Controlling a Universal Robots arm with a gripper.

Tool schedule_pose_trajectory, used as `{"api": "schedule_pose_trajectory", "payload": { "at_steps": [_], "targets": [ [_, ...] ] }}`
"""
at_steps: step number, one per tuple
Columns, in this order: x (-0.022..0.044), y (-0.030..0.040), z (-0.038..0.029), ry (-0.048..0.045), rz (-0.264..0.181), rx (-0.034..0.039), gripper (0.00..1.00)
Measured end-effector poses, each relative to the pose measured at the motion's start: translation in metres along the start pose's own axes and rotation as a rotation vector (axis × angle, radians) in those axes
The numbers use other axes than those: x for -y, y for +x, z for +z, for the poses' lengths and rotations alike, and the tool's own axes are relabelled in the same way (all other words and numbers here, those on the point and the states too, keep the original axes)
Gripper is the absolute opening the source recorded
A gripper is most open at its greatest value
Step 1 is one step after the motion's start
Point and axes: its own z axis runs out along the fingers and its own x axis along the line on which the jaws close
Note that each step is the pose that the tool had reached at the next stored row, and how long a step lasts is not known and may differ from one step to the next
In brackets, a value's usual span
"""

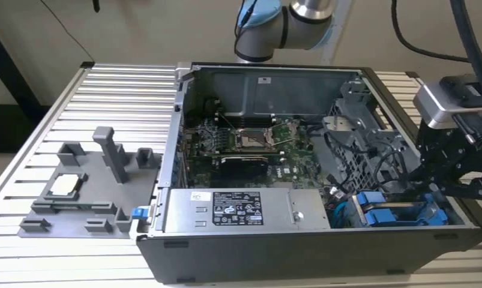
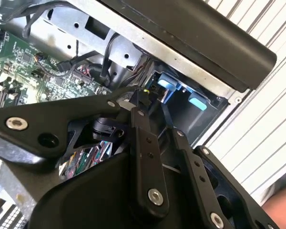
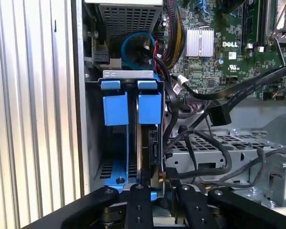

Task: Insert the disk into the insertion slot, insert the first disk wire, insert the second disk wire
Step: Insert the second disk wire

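Where the exterior view looks down into the open computer case (image 1: pixel 305 252), can make out a black-and-white label on the grey power-supply box (image 1: pixel 245 210), its print left unread. Just beside that box, toward the exterior view's right, find the disk (image 1: pixel 385 215) by its bright blue carrier, standing on edge in the drive cage. Above it, see the gripper (image 1: pixel 433 189) reaching down, black and close over the blue.

In the first wrist view, can follow the disk (image 3: pixel 148 109) further: blue tab toward the power-supply box, dark drive edge running from it, seated in the insertion slot (image 3: pixel 144 143) beside a second blue carrier (image 3: pixel 115 107). Meet the gripper (image 3: pixel 159 188) at the disk's end far from the box, right against it; its fingers are part open. Also here: a blue cable (image 3: pixel 133 43) looping next to the box, black cables (image 3: pixel 200 143) lying loose near the disk, and white print on the green motherboard (image 3: pixel 219 62).

In the second wrist view, catch the gripper (image 2: pixel 145 95) from behind, with blue plastic past its tip.

Well apart from the box, outside the case, note a grey fixture tray (image 1: pixel 89 192) on the slatted table (image 1: pixel 80 120).
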Motion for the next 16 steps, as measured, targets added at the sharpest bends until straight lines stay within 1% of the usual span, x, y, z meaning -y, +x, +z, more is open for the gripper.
{"api": "schedule_pose_trajectory", "payload": {
  "at_steps": [5, 7, 8, 10, 16],
  "targets": [
    [0.0005, -0.0028, -0.0224, 0.0, 0.0, 0.0, 0.27],
    [-0.0003, -0.0043, -0.0296, 0.0, 0.0, 0.0, 0.27],
    [-0.0012, -0.0055, -0.0314, 0.0001, 0.0, 0.0003, 0.27],
    [-0.0042, -0.011, -0.0317, 0.0024, 0.0, 0.0, 0.27],
    [-0.0162, -0.0325, -0.0298, 0.0109, -0.001, 0.0002, 0.27]
  ]
}}
